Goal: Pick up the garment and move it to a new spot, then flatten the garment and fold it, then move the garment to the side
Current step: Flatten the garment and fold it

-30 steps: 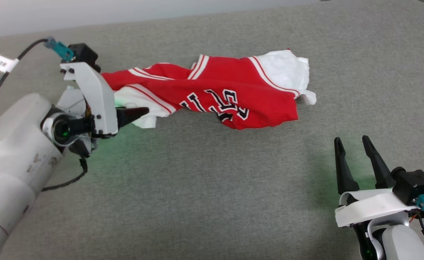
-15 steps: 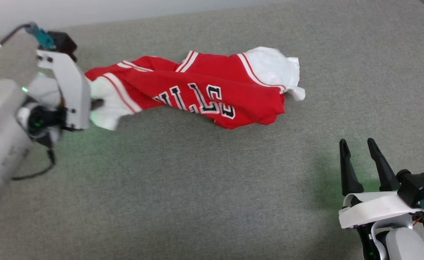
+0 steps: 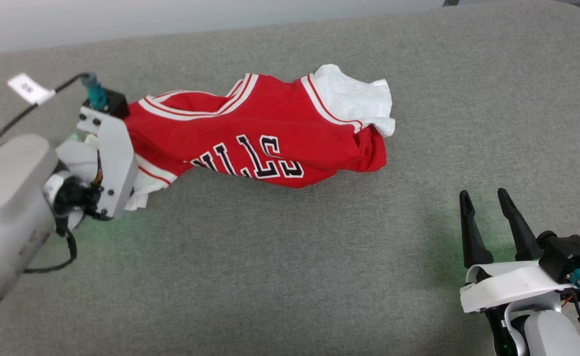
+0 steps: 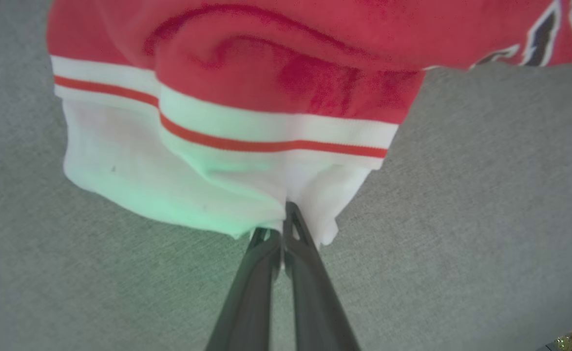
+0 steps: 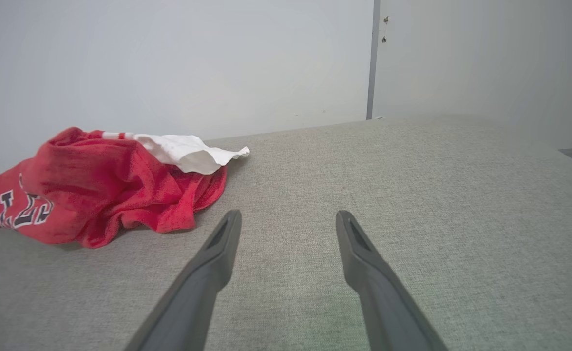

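Clamps the left gripper (image 4: 286,217), open at the cloth a second ago, tight on the white sleeve (image 4: 179,185) of the garment (image 3: 270,133), with fingers (image 4: 310,273) pressed together on a pinch of its edge. Drags that sleeve nearer to the robot and leftward over the grey surface (image 3: 290,277), pulling the whole garment along and leaving the other white sleeve (image 3: 356,99) further left than before. Spreads the red body (image 3: 211,136) out of its earlier narrow twist into a broader shape, opening the striped trim (image 3: 191,114) and bringing the black lettering (image 3: 253,159) more level and fuller to view.
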Controlling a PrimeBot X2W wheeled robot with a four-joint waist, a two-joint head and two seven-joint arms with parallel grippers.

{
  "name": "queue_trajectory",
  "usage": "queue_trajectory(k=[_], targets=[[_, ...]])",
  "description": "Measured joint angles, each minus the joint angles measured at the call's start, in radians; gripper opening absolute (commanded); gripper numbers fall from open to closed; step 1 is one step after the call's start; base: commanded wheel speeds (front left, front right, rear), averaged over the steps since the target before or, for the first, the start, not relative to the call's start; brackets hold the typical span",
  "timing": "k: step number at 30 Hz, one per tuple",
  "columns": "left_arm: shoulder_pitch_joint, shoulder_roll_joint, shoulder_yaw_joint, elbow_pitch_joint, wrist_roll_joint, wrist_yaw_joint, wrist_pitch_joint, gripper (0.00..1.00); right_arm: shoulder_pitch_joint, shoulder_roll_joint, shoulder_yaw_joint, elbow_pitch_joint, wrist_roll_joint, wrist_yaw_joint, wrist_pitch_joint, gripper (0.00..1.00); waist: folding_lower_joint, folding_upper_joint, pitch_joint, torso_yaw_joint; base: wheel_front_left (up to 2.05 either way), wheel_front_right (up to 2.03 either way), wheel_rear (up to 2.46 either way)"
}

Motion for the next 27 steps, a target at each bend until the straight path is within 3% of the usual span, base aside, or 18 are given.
queue_trajectory(k=[5,6,7,8,9,13,18,21,27], targets=[[0.034,-0.002,-0.002,0.035,0.023,0.011,-0.03,0.0,-0.002,0.0,-0.004,-0.003,-0.009,0.0,0.0,1.0,0.0,0.0,0.005,-0.014,0.0,0.0,0.0],[0.036,-0.004,0.001,0.041,0.023,0.011,-0.041,0.16,-0.002,0.0,-0.007,-0.004,-0.011,0.0,0.0,1.0,0.0,0.0,0.004,-0.016,0.0,0.0,0.0],[0.038,-0.005,0.004,0.046,0.021,0.011,-0.053,0.46,-0.001,0.0,-0.009,-0.004,-0.013,0.0,0.0,1.0,0.0,0.0,0.003,-0.017,0.0,0.0,0.0],[0.04,-0.005,0.009,0.048,0.018,0.011,-0.066,0.85,-0.001,0.0,-0.012,-0.004,-0.018,0.0,0.0,1.0,0.0,0.0,0.0,-0.017,0.0,0.0,0.0],[0.042,-0.005,0.015,0.048,0.016,0.007,-0.082,1.0,-0.001,0.0,-0.012,-0.004,-0.024,0.0,0.0,1.0,0.0,0.0,-0.003,-0.016,0.0,0.0,0.0],[0.053,0.001,0.055,0.019,-0.009,0.001,-0.17,1.0,-0.001,0.0,-0.011,-0.003,-0.057,0.0,0.0,1.0,0.0001,0.0,-0.022,-0.005,0.0,0.0,0.0],[0.14,0.029,0.131,-0.105,-0.043,0.002,-0.399,1.0,-0.031,-0.015,0.018,0.019,-0.076,0.0,0.057,1.0,0.0,0.0,-0.047,0.041,0.0,0.0,0.0],[0.206,0.041,0.169,-0.178,-0.039,0.033,-0.561,1.0,-0.073,-0.063,0.055,0.016,-0.064,0.0,0.139,1.0,0.0,0.0,-0.056,0.074,0.0,0.0,0.0],[0.374,0.04,0.215,-0.297,0.014,0.134,-0.895,1.0,-0.178,-0.201,0.138,-0.011,0.016,0.0,0.347,1.0,0.0,0.0,-0.065,0.152,0.0,0.0,0.0]])
